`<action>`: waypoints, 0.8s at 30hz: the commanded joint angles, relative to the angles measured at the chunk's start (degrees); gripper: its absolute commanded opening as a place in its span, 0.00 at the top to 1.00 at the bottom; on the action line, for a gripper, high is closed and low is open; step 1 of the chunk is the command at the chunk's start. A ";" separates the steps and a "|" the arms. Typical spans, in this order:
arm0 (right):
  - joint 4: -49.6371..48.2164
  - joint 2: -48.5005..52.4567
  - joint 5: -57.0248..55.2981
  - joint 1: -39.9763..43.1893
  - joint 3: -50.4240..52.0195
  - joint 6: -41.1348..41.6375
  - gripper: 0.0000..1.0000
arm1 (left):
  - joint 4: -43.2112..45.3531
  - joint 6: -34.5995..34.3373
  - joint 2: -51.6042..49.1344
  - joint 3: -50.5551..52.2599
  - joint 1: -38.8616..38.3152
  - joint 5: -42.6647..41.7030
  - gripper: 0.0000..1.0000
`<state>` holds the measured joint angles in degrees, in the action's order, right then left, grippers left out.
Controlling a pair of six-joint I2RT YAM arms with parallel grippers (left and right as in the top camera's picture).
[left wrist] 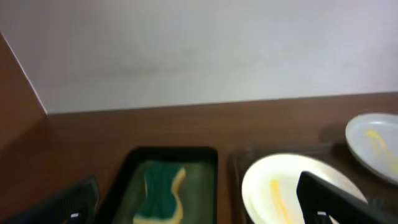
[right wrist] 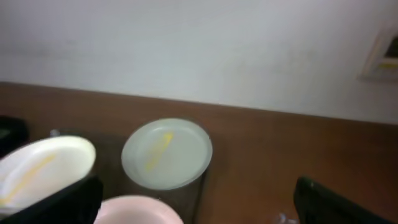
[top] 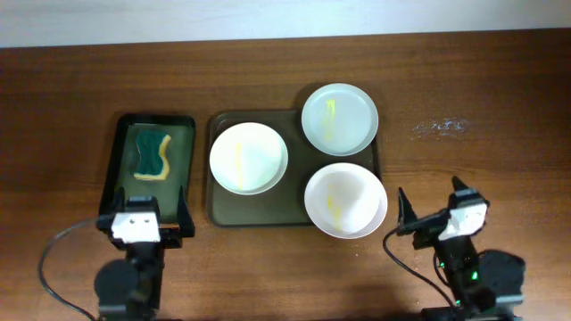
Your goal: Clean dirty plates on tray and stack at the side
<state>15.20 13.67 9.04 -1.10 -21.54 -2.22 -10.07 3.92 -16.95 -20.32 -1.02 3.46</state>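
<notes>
Hovering high short of tray (top: pixel 232 210): left pincer (top: pixel 145 210) spread wide; right pincer (top: pixel 432 210) spread wide, angled leftward.

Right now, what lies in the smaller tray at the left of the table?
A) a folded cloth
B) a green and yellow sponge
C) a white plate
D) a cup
B: the overhead view shows a green and yellow sponge lying in the smaller tray, and nothing else is in it.
</notes>
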 commanded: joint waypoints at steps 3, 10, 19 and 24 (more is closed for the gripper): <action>10.40 17.44 3.02 -0.39 -18.64 -0.37 0.02 | -7.78 0.94 -14.45 -18.58 0.35 0.20 0.01; 30.73 40.83 6.16 -0.39 -44.48 -0.35 0.02 | -32.63 1.11 -40.87 -48.50 0.35 -2.10 0.01; 36.30 64.89 19.04 -0.39 -58.86 0.42 0.08 | -58.71 3.30 -74.47 -82.64 0.35 -11.50 0.01; 31.93 75.19 17.90 -3.15 -58.90 10.49 0.22 | -55.41 3.26 -76.91 -82.64 0.39 -10.10 0.01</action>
<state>48.73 84.51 26.20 -1.50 -79.05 3.31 -65.60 6.44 -93.71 -101.62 -0.93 -6.00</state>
